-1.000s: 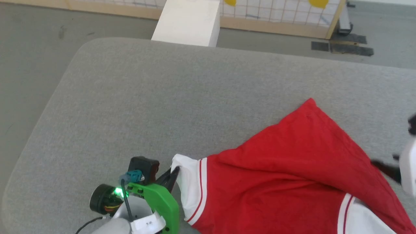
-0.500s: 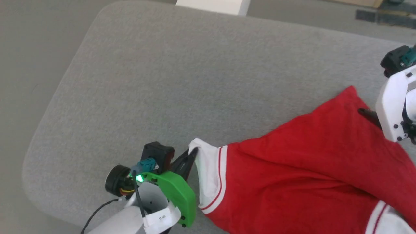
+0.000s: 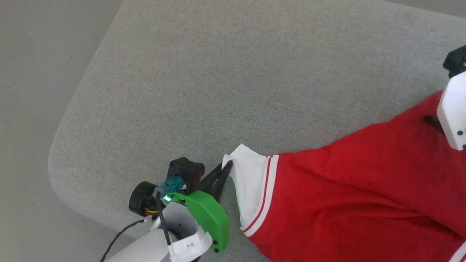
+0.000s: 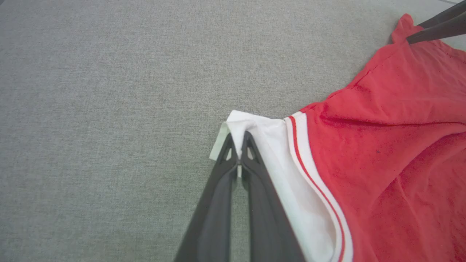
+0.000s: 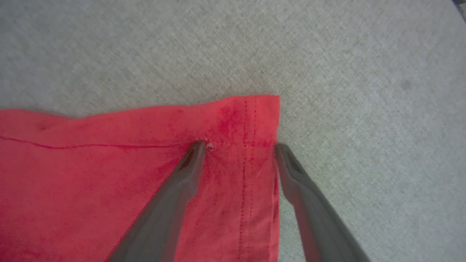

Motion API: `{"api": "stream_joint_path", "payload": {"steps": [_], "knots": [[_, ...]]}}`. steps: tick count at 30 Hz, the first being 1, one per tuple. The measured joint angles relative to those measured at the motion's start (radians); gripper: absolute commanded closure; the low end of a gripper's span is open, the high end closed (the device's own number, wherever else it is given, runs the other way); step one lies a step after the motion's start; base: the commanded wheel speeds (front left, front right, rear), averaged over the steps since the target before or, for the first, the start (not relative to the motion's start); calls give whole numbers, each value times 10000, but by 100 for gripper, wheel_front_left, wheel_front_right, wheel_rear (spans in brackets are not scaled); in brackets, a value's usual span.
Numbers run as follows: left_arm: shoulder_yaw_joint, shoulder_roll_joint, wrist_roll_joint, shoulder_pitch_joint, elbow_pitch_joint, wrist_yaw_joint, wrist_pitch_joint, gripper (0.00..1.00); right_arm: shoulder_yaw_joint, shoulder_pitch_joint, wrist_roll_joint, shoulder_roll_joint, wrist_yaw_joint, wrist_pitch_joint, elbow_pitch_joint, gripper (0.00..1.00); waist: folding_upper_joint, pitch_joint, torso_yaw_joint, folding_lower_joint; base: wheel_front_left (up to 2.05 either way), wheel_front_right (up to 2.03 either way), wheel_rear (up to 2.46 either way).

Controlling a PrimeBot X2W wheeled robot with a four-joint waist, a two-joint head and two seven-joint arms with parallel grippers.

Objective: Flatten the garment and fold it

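Two grippers, one garment, one table.

Item 1, garment (image 3: pixel 346 193): red jersey with white sleeves. It lies on the near right part of the grey table (image 3: pixel 218 72), running off the head view to the right. The body is spread out but rumpled, with soft creases slanting across the red cloth.

Item 2, my left gripper (image 4: pixel 238 140): clenched on the outer corner of the left sleeve (image 4: pixel 269 145), with a fold of white cloth pinched between the tips. The sleeve is drawn out to the left, low over the table.

Item 3, my right gripper (image 5: pixel 238 145): released and spread wide at the far right hem corner (image 5: pixel 255 116). One tip rests on the red cloth. The other stands just off the edge, over bare table. It grasps nothing.

Status, as I judge it: flattening is in hand. One sleeve and one hem corner are pulled out, and the creases are not yet smoothed. No fold is made, so the whole folding stage is left.
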Motion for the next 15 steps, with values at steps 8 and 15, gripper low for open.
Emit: {"api": "stream_joint_path", "payload": {"steps": [8, 15], "knots": [[-8, -65, 0, -35, 94, -52, -63, 100, 360, -102, 113, -380, 8, 0, -267, 100, 0, 345, 174, -1, 0, 0, 0], [-6, -58, 0, -48, 194, -73, -94, 100, 466, -174, 194, -382, 4, -290, -267, 100, 0, 342, 127, -1, 0, 0, 0]]}}
